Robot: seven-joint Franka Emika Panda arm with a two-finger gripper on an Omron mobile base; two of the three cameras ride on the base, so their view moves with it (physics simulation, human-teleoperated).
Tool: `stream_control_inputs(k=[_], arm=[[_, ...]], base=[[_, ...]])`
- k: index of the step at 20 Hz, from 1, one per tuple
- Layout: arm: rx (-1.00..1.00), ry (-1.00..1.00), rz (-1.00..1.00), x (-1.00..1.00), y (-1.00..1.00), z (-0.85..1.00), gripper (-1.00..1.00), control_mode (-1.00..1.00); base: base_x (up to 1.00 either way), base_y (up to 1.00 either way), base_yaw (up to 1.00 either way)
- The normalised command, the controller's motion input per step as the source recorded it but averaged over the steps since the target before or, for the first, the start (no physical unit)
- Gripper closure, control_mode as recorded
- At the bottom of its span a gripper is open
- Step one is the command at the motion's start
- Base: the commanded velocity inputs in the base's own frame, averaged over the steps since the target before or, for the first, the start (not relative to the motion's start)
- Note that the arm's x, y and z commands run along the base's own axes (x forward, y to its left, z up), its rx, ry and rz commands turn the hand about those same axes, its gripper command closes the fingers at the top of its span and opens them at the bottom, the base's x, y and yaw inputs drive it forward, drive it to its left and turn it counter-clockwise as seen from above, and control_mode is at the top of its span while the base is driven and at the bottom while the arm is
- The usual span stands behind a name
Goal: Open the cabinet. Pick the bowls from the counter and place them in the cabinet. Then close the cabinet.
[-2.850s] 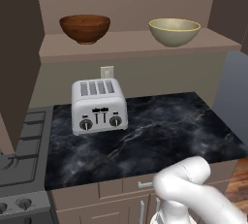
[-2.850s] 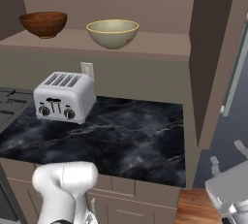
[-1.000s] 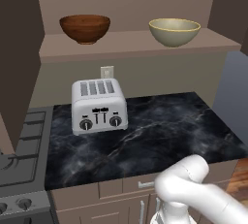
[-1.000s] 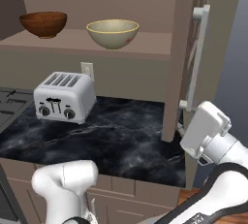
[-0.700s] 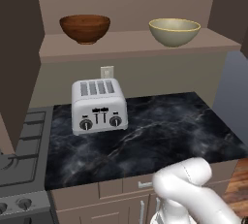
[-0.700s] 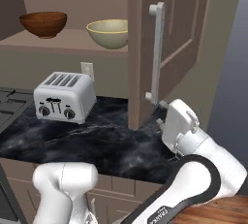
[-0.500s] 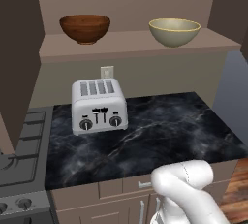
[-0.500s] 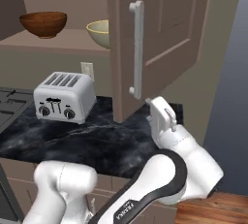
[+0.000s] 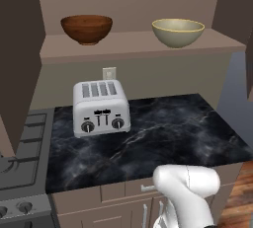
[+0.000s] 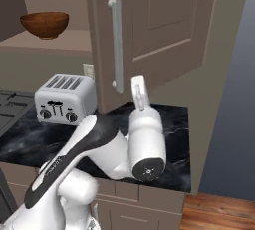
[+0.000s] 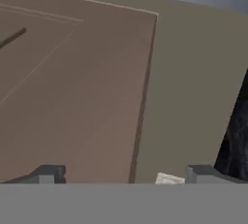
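Jaws spread wide, holding nothing — the gripper (image 11: 123, 173) faces the cabinet (image 10: 154, 30) door panel at centre-left of the hand view; both bowls (image 9: 86, 28) sit on its shelf, upper frame of the left base view.

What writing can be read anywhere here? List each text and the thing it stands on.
Robot arm: a line of light lettering runs along the link's dark band, too small and blurred to read.
Toaster: knobs and levers on its front, no readable label or numbers.
Cabinet door, wooden bowl, cream bowl, counter: no text.
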Motion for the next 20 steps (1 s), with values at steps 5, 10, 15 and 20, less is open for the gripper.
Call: stream_control_inputs(k=[5, 10, 15, 20], arm=[[-0.02, 0.35, -0.41, 0.31, -0.29, 0.69, -1.00, -1.00], [0.00, 0.31, -0.39, 0.28, -0.10, 0.14, -1.00, -1.00], [-0.01, 0.15, -0.29, 0.66, 0.07, -0.21, -1.00, -1.00], [0.00, 0.05, 0.01, 1.00, 0.03, -0.17, -1.00, -1.00]], base=[[0.00, 0.00, 0.00], [0.00, 0.00, 0.00], [0.00, 0.00, 0.00], [0.00, 0.00, 0.00]])
